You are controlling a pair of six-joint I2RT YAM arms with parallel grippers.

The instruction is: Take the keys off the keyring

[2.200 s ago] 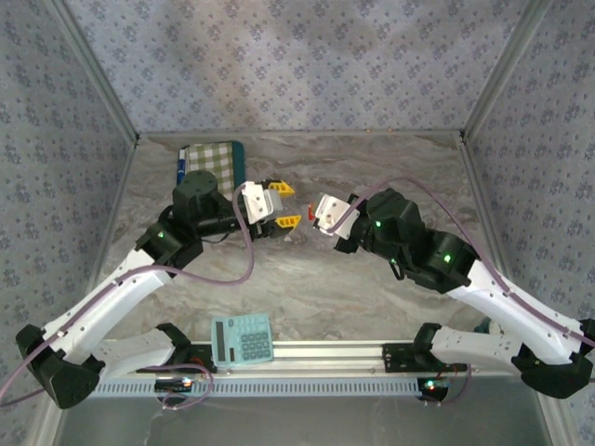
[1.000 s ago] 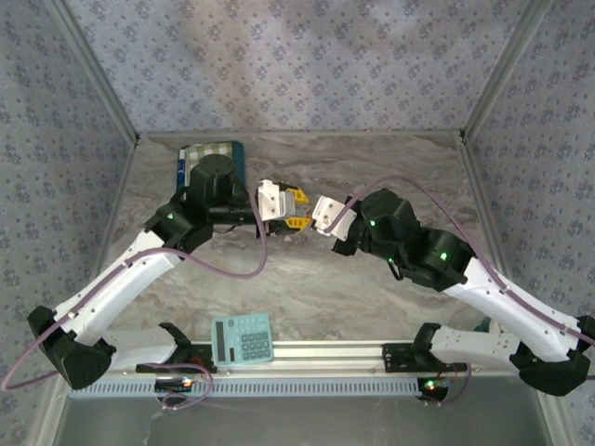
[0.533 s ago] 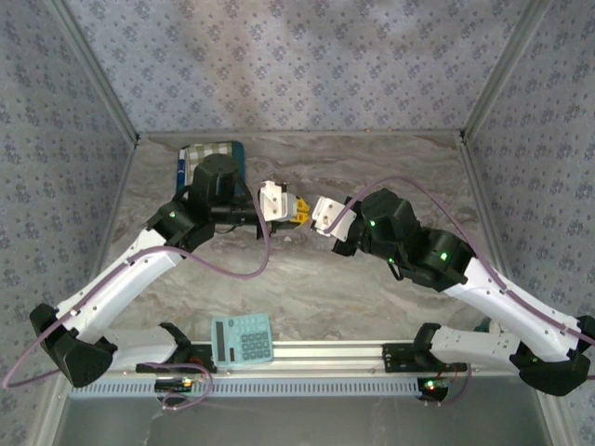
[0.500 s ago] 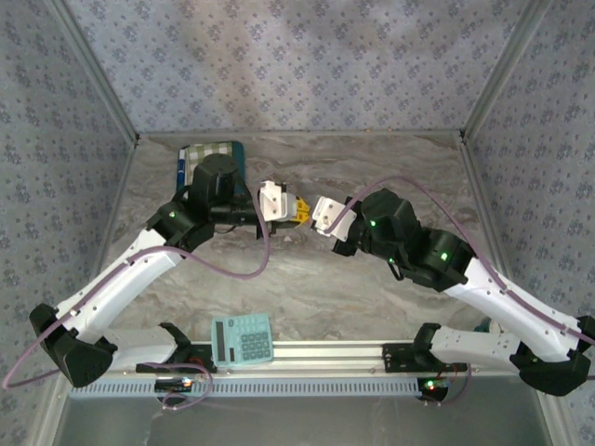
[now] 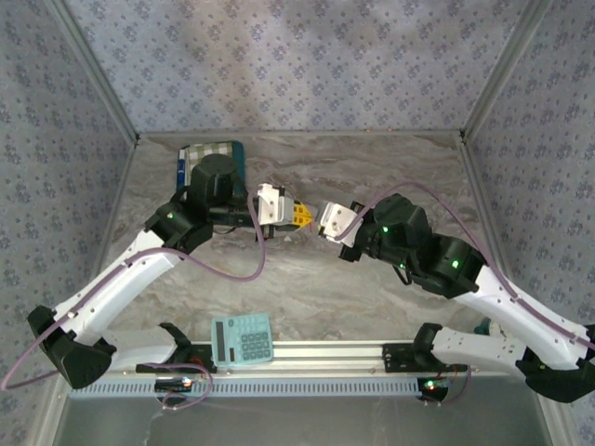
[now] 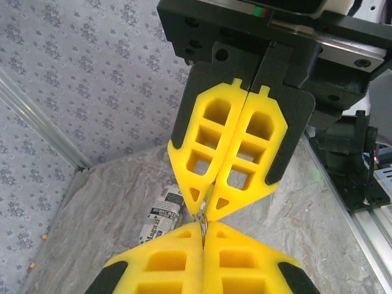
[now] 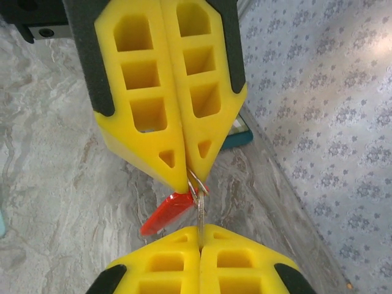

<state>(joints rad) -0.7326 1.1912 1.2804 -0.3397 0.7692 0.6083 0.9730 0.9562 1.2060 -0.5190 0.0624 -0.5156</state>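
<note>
L gripper (image 6: 203, 233) and R gripper (image 7: 199, 231) both fully closed, tip-to-tip above desk (image 5: 307, 288), each pinching the keyring (image 7: 196, 182). Red key (image 7: 170, 212) hangs free just beside the pinch, long axis slanting sideways off the gripper line, nearer the L gripper.

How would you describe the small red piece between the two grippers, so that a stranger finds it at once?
Look at the middle of the grey marbled table, where the left gripper and the right gripper meet tip to tip. Between their yellow tips hangs a small bright red oblong piece on a thin metal ring; its red colour separates it from the yellow foam.
</note>
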